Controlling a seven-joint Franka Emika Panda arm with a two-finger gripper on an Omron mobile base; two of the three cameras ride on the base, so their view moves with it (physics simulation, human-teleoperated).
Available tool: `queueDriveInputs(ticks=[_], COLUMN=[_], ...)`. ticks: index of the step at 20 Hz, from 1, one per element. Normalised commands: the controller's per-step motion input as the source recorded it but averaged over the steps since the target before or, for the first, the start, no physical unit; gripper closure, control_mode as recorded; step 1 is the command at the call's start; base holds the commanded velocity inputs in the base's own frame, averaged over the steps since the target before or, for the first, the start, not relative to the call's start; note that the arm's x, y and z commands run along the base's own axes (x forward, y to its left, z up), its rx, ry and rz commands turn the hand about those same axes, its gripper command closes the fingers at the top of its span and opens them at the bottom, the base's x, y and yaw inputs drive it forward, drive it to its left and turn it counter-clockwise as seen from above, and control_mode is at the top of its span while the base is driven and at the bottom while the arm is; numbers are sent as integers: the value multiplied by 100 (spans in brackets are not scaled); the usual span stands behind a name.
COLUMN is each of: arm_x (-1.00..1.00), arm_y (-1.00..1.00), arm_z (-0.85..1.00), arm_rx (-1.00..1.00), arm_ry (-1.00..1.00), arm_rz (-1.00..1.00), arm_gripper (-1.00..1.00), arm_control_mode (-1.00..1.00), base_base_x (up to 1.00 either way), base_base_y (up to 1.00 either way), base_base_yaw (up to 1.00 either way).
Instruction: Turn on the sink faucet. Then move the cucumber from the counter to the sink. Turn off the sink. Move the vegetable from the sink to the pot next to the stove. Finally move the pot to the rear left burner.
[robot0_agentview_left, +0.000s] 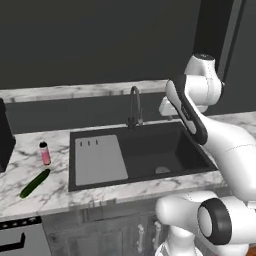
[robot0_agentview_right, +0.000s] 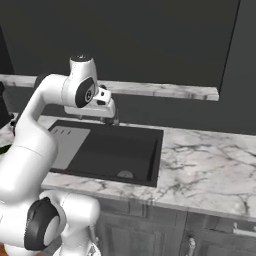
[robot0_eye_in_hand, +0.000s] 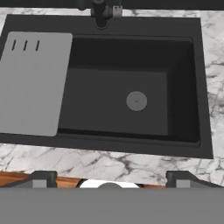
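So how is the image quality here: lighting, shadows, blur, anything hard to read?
Left base view: flat, even light, slightly soft; cucumber and pink bottle readable, faint shadows. Right base view: dark wall, the arm hides the tap. Hand view: sharp, no glare; sink black but its drain clear.

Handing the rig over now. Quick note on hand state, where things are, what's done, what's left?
Hand: open, holding nothing, raised above the sink and looking down into it.
Cucumber: lying on the counter left of the sink, below the pink bottle.
Faucet: at the back edge of the sink; no water visible, so can't tell whether it is on.
Basin holds nothing but the drain; drainboard on its left side.
Done: nothing confirmed.
Left: check faucet, cucumber to sink, faucet off, cucumber to pot, pot to rear left burner.
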Motion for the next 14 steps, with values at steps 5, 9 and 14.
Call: queueDriveInputs(ticks=[5,9,14], arm_x=[0,0,0], arm_y=[0,0,0], arm_z=[0,0,0], arm_rx=[0,0,0], arm_ry=[0,0,0], arm_rz=[0,0,0], arm_gripper=[-100,-100,-100], arm_control_mode=[100,100,100], base_base_x=[39,22,16], base_base_y=[0,29,41], base_base_yaw=[-2,-6,-8])
